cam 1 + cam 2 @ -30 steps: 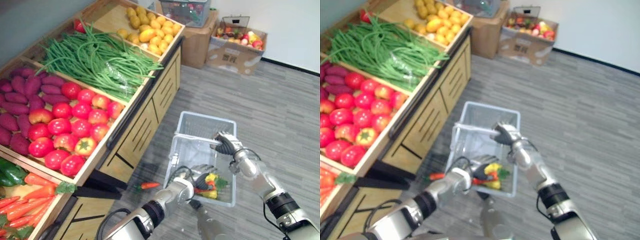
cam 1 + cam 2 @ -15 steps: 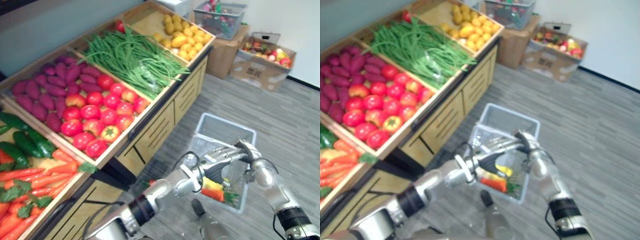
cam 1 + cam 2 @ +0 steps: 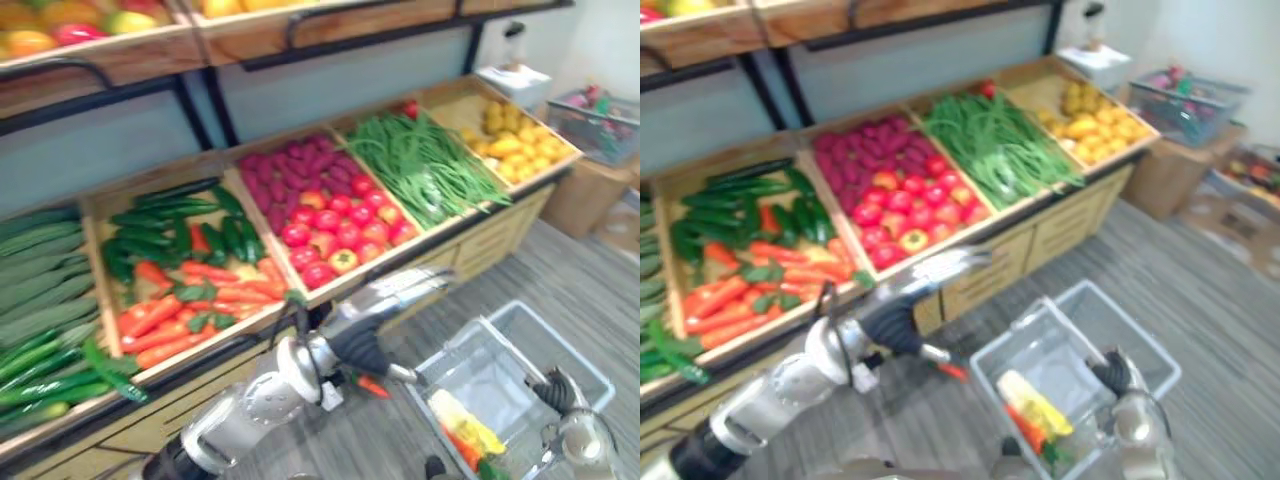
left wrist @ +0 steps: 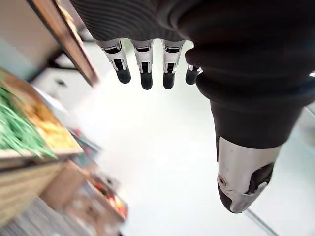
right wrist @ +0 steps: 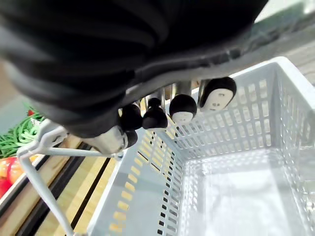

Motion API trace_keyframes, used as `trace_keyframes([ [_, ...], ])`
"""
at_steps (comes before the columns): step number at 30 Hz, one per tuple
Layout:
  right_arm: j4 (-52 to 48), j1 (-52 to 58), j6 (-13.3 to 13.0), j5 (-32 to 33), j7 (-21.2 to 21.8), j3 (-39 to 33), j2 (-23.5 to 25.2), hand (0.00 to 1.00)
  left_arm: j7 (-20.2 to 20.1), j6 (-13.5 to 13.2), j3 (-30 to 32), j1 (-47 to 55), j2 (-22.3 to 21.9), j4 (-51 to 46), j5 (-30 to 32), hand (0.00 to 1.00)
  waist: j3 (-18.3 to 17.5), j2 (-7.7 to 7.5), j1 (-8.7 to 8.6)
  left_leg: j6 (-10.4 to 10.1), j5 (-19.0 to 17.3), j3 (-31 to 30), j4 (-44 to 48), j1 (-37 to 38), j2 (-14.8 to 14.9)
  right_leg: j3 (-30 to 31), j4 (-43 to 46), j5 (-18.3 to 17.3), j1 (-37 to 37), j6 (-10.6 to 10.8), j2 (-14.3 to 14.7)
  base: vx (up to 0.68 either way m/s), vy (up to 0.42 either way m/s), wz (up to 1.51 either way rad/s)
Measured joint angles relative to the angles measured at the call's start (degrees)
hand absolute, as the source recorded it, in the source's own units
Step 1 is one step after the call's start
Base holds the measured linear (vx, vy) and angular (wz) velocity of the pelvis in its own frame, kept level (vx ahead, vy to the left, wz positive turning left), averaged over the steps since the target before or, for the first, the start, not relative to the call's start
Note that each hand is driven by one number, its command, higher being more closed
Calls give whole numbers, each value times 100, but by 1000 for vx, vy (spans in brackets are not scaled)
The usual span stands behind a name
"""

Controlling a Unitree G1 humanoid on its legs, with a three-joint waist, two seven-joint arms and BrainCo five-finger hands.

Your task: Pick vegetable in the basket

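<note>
Nearest, the right hand [image 3: 558,392] has its fingers curled round the thin white handle [image 5: 78,152] of the pale slotted basket [image 5: 231,147]. This probably holds the basket low beside the stand with its mouth up, so that whatever comes off the stand can drop straight in. A yellow piece [image 3: 465,425] and an orange one [image 3: 462,447] with some green already lie on its floor. Just beyond, the left hand [image 3: 390,298] is raised between the basket and the wooden stand [image 3: 250,330]. Its fingers [image 4: 146,64] are straight, the thumb stands apart and it holds nothing, so it seems free to fetch another piece. The rest of the vegetables lie sorted in the stand's sloping trays. The carrots [image 3: 215,300] are closest to that hand, orange and tapered with leafy green tops. Beside them are round, glossy red tomatoes [image 3: 340,225] below purple sweet potatoes [image 3: 300,165]. Further along come long green beans [image 3: 425,165].
</note>
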Motion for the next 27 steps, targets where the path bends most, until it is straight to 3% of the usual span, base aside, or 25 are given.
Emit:
trace_keyframes([
  [4, 1029, 13, -7, 326, -240, -407, 192, 100, 544, 24, 1565, 975, -1228, 208, -8, 0, -232, -311, 43, 76, 427, -721, -600, -165, -565, -506, -417, -149, 310, -131, -303, 45, 4, 101],
  [6, 1725, -62, -2, 363, -383, -667, 265, 100, 881, 178, 2416, 1296, -1993, 655, 12, 0, -321, -424, 48, 72, 801, -1112, -1059, -213, -815, -804, -476, -244, 383, -135, -390, 14, -50, 87],
  [9, 2310, -113, 52, 371, -507, -1066, 390, 100, 1271, 346, 3346, 1521, -2456, 1392, 221, 0, -334, -441, 56, 81, 1355, -1511, -1833, -78, -1015, -1228, -518, -307, 462, -187, -382, 12, -75, 71],
  [12, 2522, 25, 141, 380, -631, -1242, 552, 100, 1696, 523, 4233, 1565, -2716, 2331, 560, 0, -336, -448, 95, 64, 1753, -1693, -2509, 246, -1058, -1443, -502, -449, 575, -216, -273, -6, -56, 31],
  [18, 2507, 428, 130, 801, -945, -1242, 835, 100, 2854, 1007, 5922, 1559, -3174, 3488, 745, 0, -484, -531, 102, 9, 1835, -1770, -2600, 338, -946, -1592, -417, -574, 669, -121, -177, -7, -34, 7],
  [20, 2508, 487, 130, 834, -1027, -1249, 931, 100, 3185, 1072, 6488, 1493, -3205, 3982, 493, 0, -536, -559, 88, -6, 1844, -1791, -2601, 334, -915, -1614, -427, -572, 679, -117, -148, 2, -10, 4],
  [22, 2508, 553, 128, 939, -1056, -1396, 1064, 100, 3487, 1119, 7322, 1313, -3226, 4948, -208, 0, -562, -568, 72, -11, 1844, -1883, -2601, 320, -907, -1737, -478, -637, 746, -133, -139, -8, -12, 22],
  [27, 2733, 525, 123, 1078, -1123, -1577, 1118, 100, 3459, 1124, 8260, 1308, -3210, 7042, -1392, 0, -624, -543, -27, 6, 1832, -2045, -2602, 224, -940, -1895, -563, -664, 789, -120, -142, 13, 7, 18],
])
